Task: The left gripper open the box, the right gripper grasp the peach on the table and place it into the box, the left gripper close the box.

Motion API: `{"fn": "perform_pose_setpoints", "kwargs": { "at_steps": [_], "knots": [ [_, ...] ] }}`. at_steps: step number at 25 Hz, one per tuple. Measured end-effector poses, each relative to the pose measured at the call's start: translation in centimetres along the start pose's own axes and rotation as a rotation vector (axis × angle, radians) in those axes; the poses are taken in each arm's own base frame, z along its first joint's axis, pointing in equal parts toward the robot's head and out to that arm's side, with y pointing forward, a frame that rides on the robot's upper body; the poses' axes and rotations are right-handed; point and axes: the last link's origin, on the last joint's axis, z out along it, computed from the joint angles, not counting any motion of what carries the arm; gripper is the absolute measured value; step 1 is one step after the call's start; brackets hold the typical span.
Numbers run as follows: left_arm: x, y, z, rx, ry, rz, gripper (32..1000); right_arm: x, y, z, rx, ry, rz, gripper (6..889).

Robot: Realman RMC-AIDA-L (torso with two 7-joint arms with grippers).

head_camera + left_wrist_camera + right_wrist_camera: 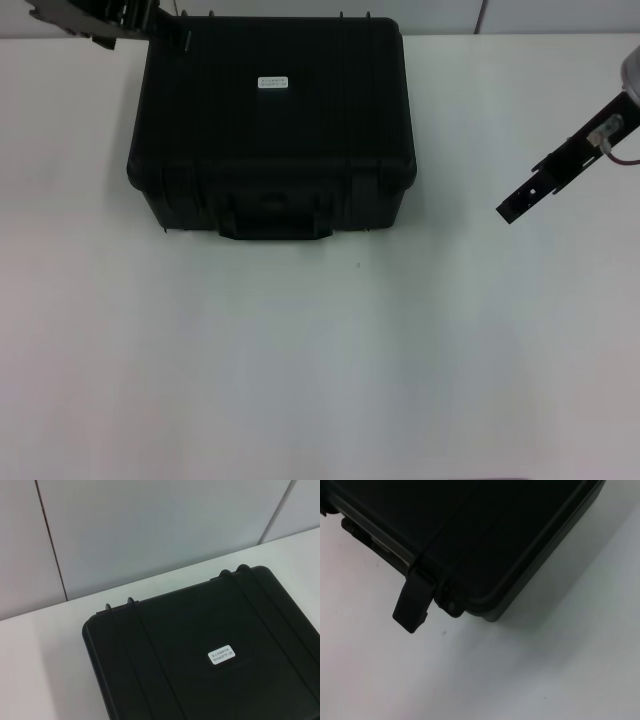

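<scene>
The box (272, 130) stands shut at the back middle of the white table, its handle (274, 218) facing me and a white label (272, 82) on the lid. The left wrist view looks down on the box lid (200, 645) and its label (221, 655). The right wrist view shows a front corner of the box (485, 535) with a latch (415, 605) hanging loose. My left gripper (105, 35) hovers by the box's back left corner. My right gripper (515, 208) hangs above the table, well to the right of the box. The peach is out of view.
The white table (320, 360) stretches bare in front of the box and on both sides of it. A grey panelled wall (150, 535) rises just behind the table's far edge.
</scene>
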Motion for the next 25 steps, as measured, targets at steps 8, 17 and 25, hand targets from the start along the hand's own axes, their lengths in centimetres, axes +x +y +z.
{"fn": "perform_pose_setpoints", "kwargs": {
  "at_steps": [8,17,25],
  "knots": [
    [0.00,0.00,0.00,0.000,0.000,0.000,857,-0.02,-0.01,0.03,0.001,-0.002,-0.004,854],
    [-0.13,0.31,0.23,0.006,-0.011,0.019,858,0.23,-0.10,0.19,-0.003,-0.001,0.001,854],
    [-0.21,0.19,0.29,0.011,-0.014,0.017,858,0.22,-0.13,0.18,0.000,0.000,0.000,854]
  ]
}}
